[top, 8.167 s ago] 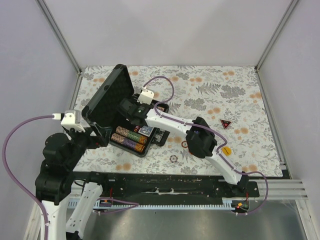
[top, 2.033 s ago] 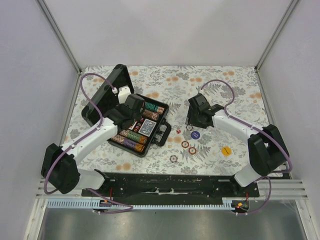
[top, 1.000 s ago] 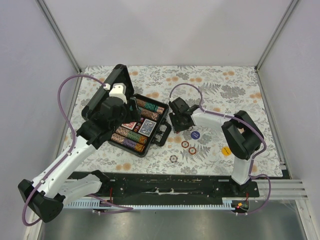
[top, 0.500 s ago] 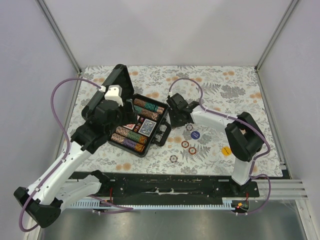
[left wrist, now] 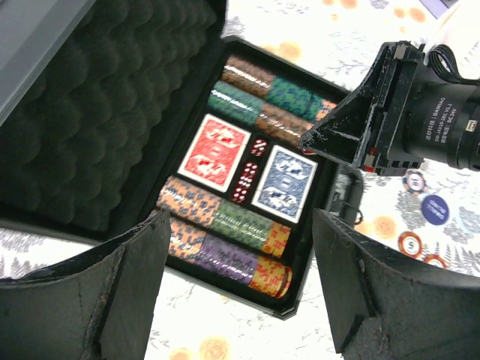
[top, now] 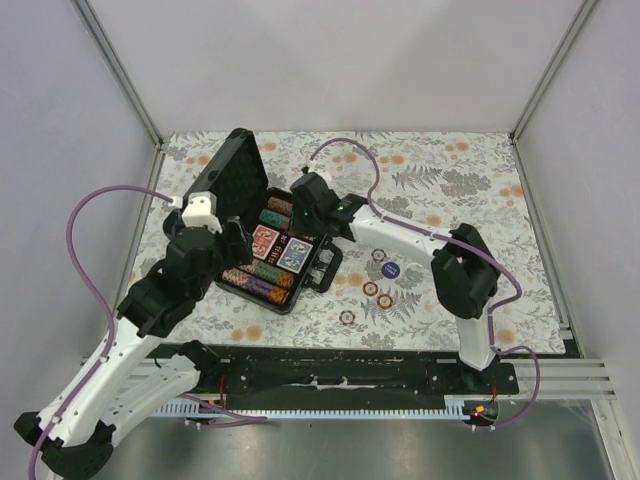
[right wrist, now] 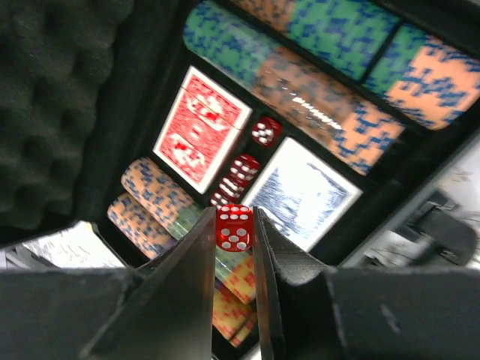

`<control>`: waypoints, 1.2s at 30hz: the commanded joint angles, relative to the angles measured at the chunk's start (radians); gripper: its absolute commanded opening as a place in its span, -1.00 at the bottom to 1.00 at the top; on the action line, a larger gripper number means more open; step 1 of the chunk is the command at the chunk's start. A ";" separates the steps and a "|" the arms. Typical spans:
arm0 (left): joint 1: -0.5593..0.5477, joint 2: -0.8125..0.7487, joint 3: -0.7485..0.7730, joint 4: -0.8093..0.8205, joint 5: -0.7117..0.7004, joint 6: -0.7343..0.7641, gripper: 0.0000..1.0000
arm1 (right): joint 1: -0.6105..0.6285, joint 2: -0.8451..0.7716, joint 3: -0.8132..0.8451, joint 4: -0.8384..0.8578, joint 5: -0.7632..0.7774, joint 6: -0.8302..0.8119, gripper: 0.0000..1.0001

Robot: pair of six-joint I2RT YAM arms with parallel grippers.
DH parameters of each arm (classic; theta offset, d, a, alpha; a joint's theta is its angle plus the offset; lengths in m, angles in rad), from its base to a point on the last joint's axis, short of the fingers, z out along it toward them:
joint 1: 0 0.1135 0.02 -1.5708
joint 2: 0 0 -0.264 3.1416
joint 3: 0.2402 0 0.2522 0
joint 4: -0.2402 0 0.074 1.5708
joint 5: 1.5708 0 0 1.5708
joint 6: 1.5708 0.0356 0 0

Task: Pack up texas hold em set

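From above, the open briefcase [top: 228, 185] sits on the counter [top: 450, 190], with the right pincer [top: 303, 212] over its tray.

At the left wrist, the left pincer [left wrist: 240, 217] gapes wide and empty.

At the right wrist, the right pincer nips a red die [right wrist: 235, 227] above the dice row [right wrist: 241, 172]. The die looks tiny, hard and slick, so grip its flat faces squarely.
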 commanded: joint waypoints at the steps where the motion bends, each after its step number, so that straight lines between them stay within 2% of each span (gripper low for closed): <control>1: -0.001 -0.045 -0.019 -0.083 -0.126 -0.082 0.65 | 0.081 0.112 0.152 -0.024 0.195 0.169 -0.44; 6: -0.001 -0.122 -0.059 -0.122 -0.137 -0.109 0.65 | 0.127 0.235 0.306 -0.131 0.339 0.279 -0.44; 15: -0.003 -0.233 -0.103 -0.103 -0.080 -0.089 0.65 | 0.171 0.339 0.427 -0.273 0.569 0.407 -0.40; 36: -0.001 -0.222 -0.108 -0.103 -0.037 -0.096 0.65 | 0.170 0.473 0.501 -0.326 0.519 0.473 -0.39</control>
